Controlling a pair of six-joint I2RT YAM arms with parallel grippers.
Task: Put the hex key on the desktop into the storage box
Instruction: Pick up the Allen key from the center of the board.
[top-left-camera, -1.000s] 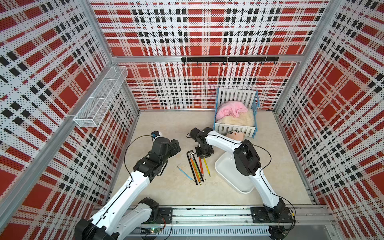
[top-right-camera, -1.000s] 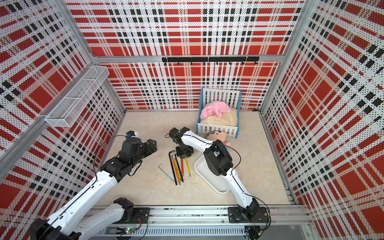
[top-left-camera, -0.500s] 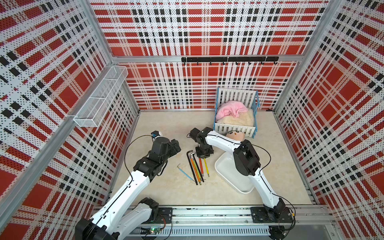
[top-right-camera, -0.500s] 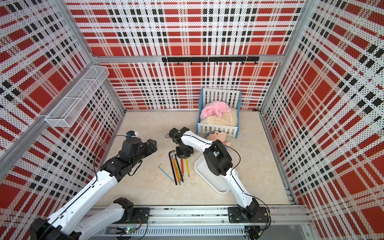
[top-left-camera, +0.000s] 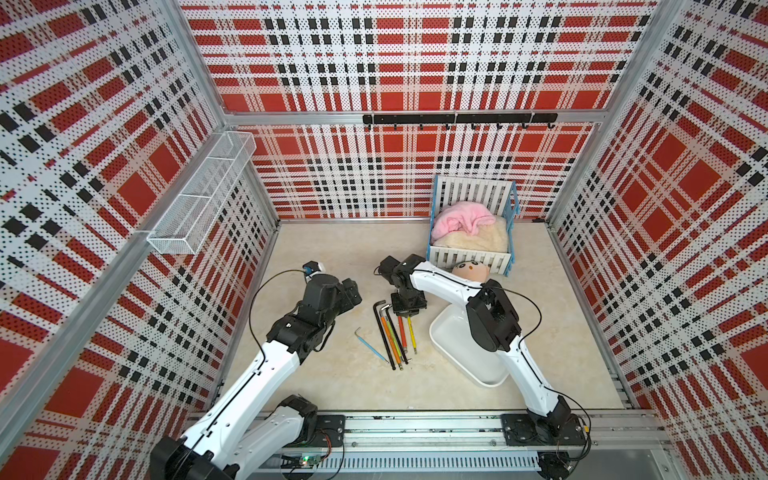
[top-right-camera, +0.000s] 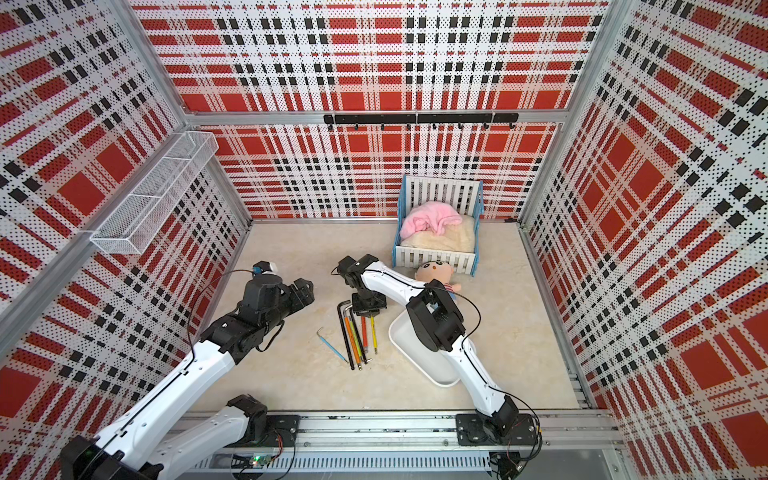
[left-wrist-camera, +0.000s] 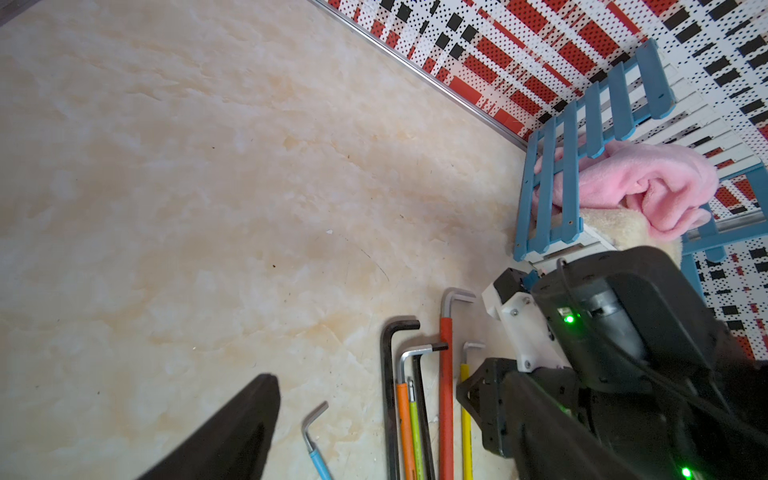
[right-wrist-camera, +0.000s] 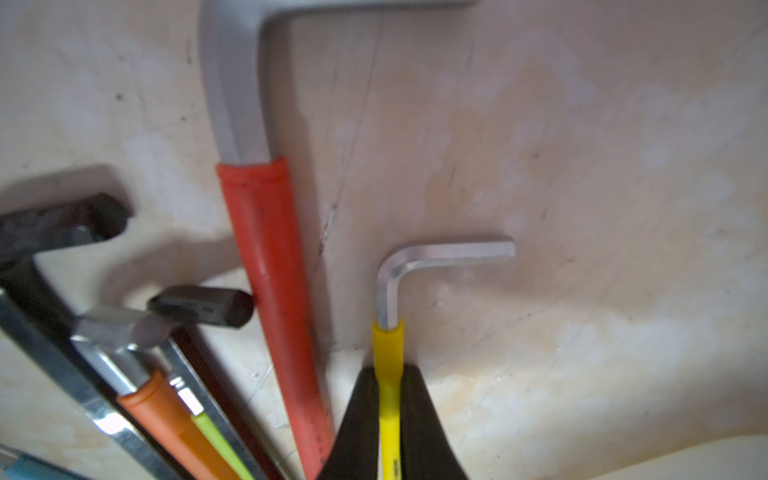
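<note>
- We are at the grasp. The right gripper (right-wrist-camera: 388, 372) is clenched on the yellow key (right-wrist-camera: 389, 332), its pads (right-wrist-camera: 419, 424) pinching the sleeve just behind the bare bend.
- The key still looks to lie flat on the desktop (top-left-camera: 332, 249), not yet lifted. It is the end one of the row, on the gripper's box side.
- Just beside the pinch, on the side away from the box, lies the red key (right-wrist-camera: 270, 270). The blue key (top-left-camera: 370, 345) lies farthest off, toward the left gripper (top-left-camera: 353, 293).
- The box (top-left-camera: 455, 347) sits near the right gripper, on the side away from the left one. No key shows in the part of it we can see.
- Next, we judge, comes a straight lift to clear the red neighbour, a short carry over the rim and a low release. Held near one end, the long shaft may droop or swing.
- The left gripper hangs released, holding nothing, off beyond the row.
- Against the earlier top views, arms, keys and box sit where they were, save that the yellow key's far end has swung slightly toward the red one. Any closing of the jaws is too small to see there.
</note>
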